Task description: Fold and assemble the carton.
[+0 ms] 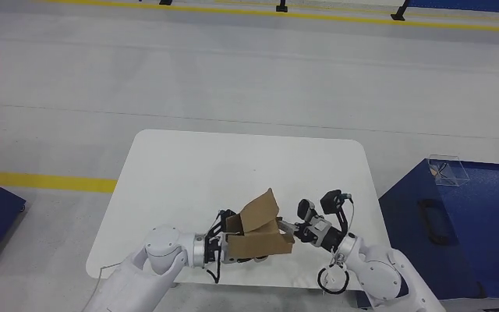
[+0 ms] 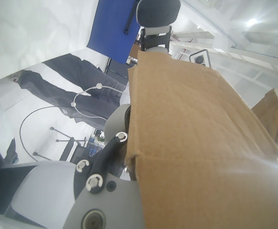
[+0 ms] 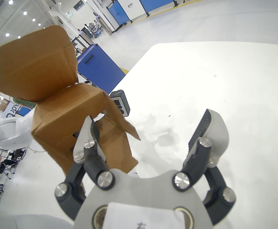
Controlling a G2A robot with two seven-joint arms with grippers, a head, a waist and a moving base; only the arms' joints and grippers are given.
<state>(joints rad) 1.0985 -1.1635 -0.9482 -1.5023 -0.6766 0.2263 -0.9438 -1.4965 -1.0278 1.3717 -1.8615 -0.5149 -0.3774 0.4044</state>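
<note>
A brown cardboard carton (image 1: 261, 222), partly folded with one flap standing up, is held tilted over the near part of the white table (image 1: 234, 164). My left gripper (image 1: 224, 234) is shut on the carton's left wall. In the left wrist view, the carton's panel (image 2: 195, 141) lies across the jaws, with one black-padded finger (image 2: 158, 15) of my right gripper sticking out past its edge. My right gripper (image 3: 149, 121) is open at the carton's right side (image 3: 60, 112). One of its fingers (image 3: 91, 128) sits at the open end, beside a loose flap. The other finger is over bare table (image 3: 195, 76).
A blue cabinet (image 1: 452, 226) stands right of the table with a clear plastic box (image 1: 448, 168) on top. Another blue cabinet (image 3: 97, 65) stands beyond the table's left edge. The table's far half is bare, and both arms work close to its front edge.
</note>
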